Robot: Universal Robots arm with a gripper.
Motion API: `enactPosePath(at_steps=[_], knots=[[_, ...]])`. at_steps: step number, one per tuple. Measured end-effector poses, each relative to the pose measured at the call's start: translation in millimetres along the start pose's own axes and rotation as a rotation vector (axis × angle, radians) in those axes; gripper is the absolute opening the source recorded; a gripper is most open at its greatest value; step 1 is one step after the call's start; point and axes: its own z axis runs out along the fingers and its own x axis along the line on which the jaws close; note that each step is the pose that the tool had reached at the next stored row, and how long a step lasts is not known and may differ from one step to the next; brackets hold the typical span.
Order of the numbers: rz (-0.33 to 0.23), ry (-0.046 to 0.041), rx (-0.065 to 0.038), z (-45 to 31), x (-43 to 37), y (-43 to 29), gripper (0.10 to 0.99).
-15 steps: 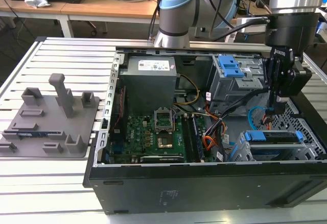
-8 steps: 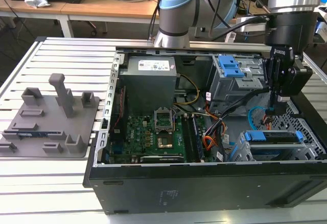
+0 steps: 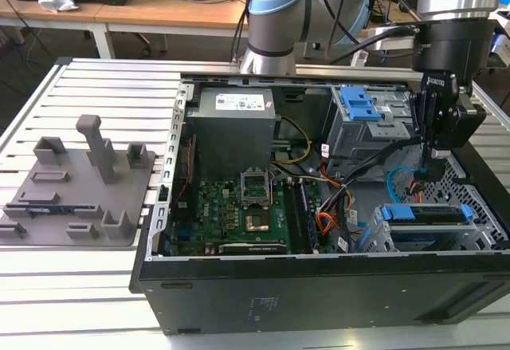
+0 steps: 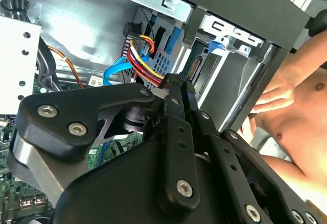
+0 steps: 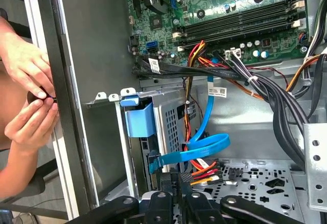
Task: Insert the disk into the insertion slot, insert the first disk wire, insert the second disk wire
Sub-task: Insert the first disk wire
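Note:
The disk (image 3: 422, 214), in its blue carrier, lies seated in the insertion slot (image 3: 381, 242), a small grey perforated cage at the case's front on the exterior view's right. In the first wrist view the carrier's blue tab (image 5: 139, 119) sticks out of the cage (image 5: 171, 117). My gripper (image 3: 433, 167) hangs above and behind the disk. It is shut on a black connector (image 5: 183, 177) with red, yellow and black wires (image 4: 143, 55). A blue flat cable (image 5: 207, 142) loops toward the disk's end. Whether that cable is plugged in is hidden.
A larger grey cage with a blue latch (image 3: 358, 104) stands behind the slot. The motherboard (image 3: 239, 206) and power supply box (image 3: 235, 131) fill the case's other side. A person's hands (image 5: 28, 96) work at the outer case wall. A grey fixture plate (image 3: 80, 182) lies on the table.

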Motion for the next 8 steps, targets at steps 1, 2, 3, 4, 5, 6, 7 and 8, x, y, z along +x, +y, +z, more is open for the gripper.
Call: enactPosePath(at_steps=[1, 2, 3, 4, 5, 6, 7, 8], knots=[[0.000, 0.0001, 0.000, 0.0, 0.0, 0.0, 0.165], [0.000, 0.0000, 0.000, 0.0, 0.0, 0.0, 0.165], [-0.001, -0.0002, -0.002, 0.2, -0.2, -0.8, 0.165], [-0.004, 0.0004, -0.009, 0.3, -0.4, -2.0, 0.165], [-0.015, 0.0030, -0.030, 0.3, -0.5, -3.2, 0.165], [-0.023, 0.0046, -0.046, 0.3, -0.6, -3.8, 0.165], [-0.044, 0.0086, -0.085, 0.5, -0.9, -6.0, 0.165], [-0.049, 0.0078, -0.094, 0.8, -1.3, -9.3, 0.165]])
